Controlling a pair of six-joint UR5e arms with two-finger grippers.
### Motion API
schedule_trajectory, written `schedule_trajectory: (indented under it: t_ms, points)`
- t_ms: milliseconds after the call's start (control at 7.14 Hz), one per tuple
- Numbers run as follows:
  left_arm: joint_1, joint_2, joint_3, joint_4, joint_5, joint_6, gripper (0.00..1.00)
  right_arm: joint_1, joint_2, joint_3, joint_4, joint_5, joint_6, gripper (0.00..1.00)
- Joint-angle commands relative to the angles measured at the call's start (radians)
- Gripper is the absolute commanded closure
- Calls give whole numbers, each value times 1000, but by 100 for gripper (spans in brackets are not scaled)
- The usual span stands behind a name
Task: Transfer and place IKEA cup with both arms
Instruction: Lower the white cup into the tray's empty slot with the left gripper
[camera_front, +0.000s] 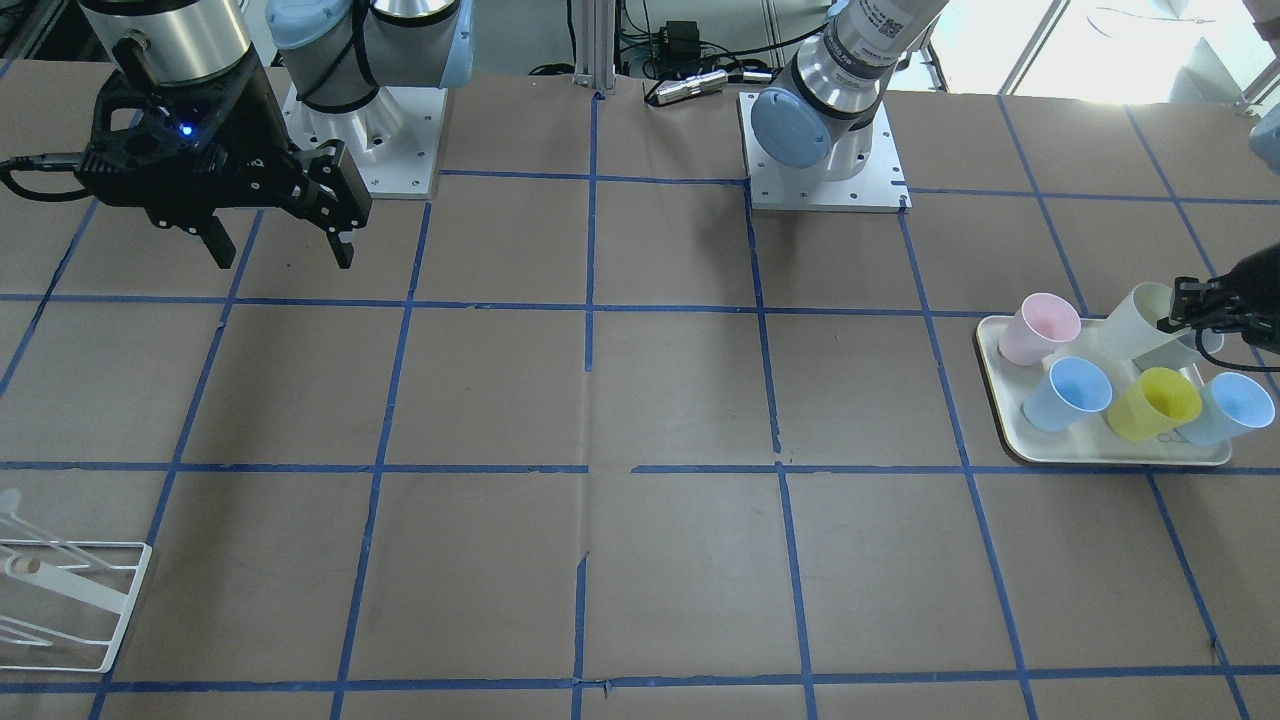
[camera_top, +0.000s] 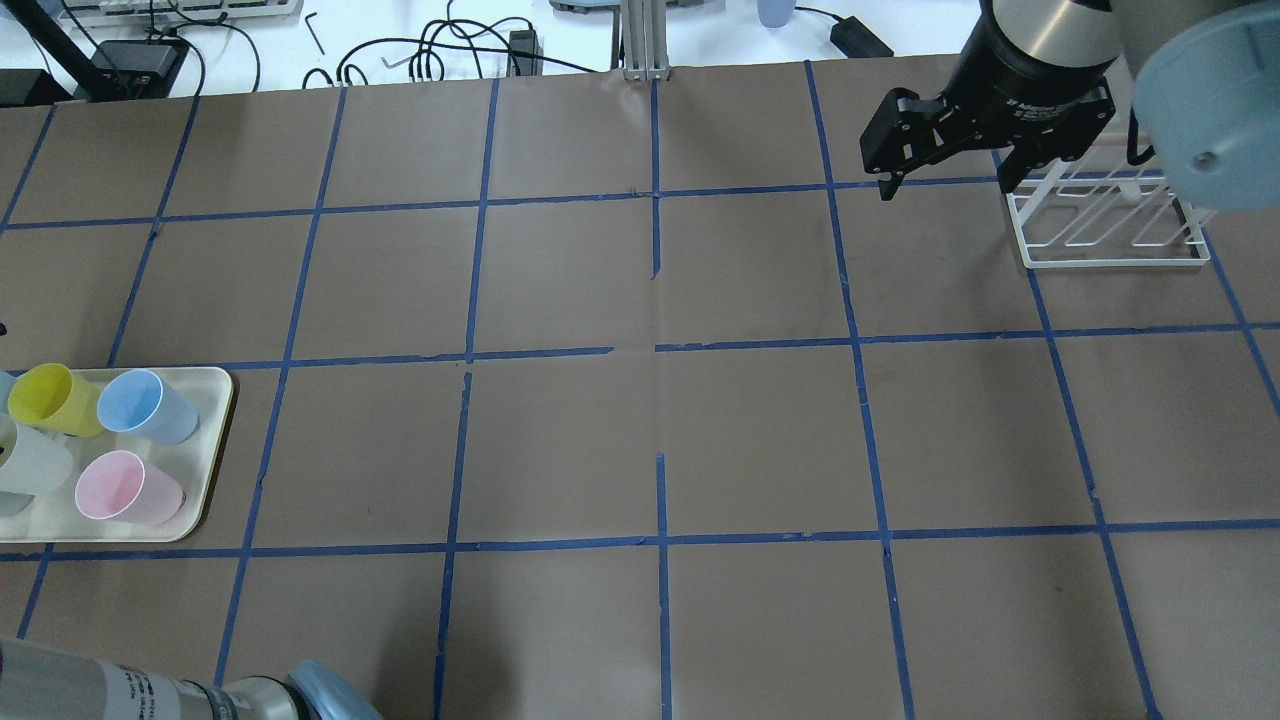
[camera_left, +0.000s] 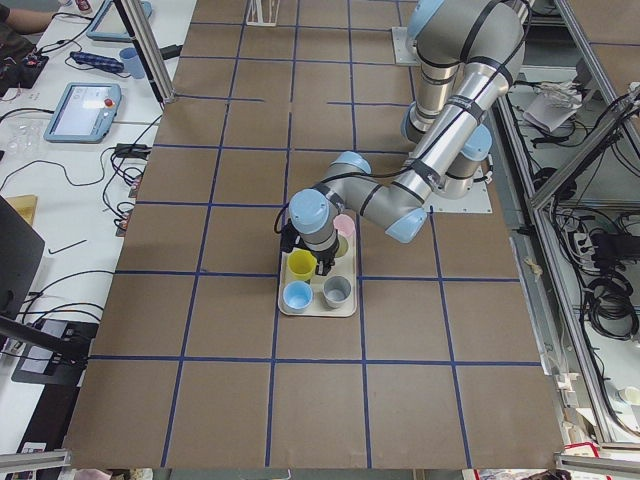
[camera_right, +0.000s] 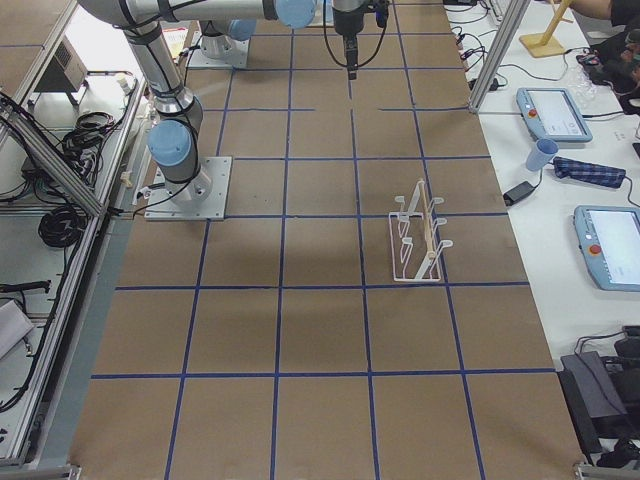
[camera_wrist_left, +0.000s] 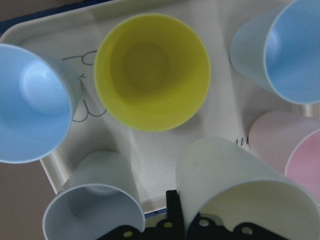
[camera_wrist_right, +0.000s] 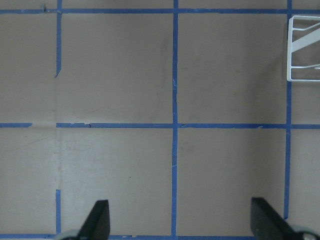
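The cream IKEA cup (camera_front: 1132, 322) is over the back of the white tray (camera_front: 1100, 455) at the table's end on my left side. My left gripper (camera_front: 1182, 312) is shut on its rim. In the left wrist view the cup (camera_wrist_left: 235, 185) looms larger than the other cups and looks raised and tilted, with a black finger (camera_wrist_left: 173, 210) against its outer wall. My right gripper (camera_front: 280, 248) hangs open and empty above the table, far from the tray. It also shows in the overhead view (camera_top: 943, 187) and in the right wrist view (camera_wrist_right: 180, 220).
On the tray stand a pink cup (camera_front: 1040, 328), two blue cups (camera_front: 1065, 392) (camera_front: 1232, 408), a yellow cup (camera_front: 1155, 402) and a grey cup (camera_wrist_left: 95, 202). A white wire rack (camera_top: 1110, 225) stands by my right gripper. Blue tape lines grid the brown table.
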Motion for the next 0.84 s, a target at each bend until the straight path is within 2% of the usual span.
schedule_trajectory:
  t_ms: [0,140,280,420,701]
  points:
    - [0,-7,-21,5,-2,5,78,2,1,0,0,0,1,0]
    - [0,-7,-30,8,-2,4,25,0,1,0,0,-1,0,0]
    - [2,-13,-29,8,-1,4,7,0,1,0,0,-1,0,0]
    - [2,-13,-20,6,2,4,4,0,1,0,0,-1,0,0]
    - [2,-15,-18,3,1,4,4,0,3,-1,-1,-1,0,0]
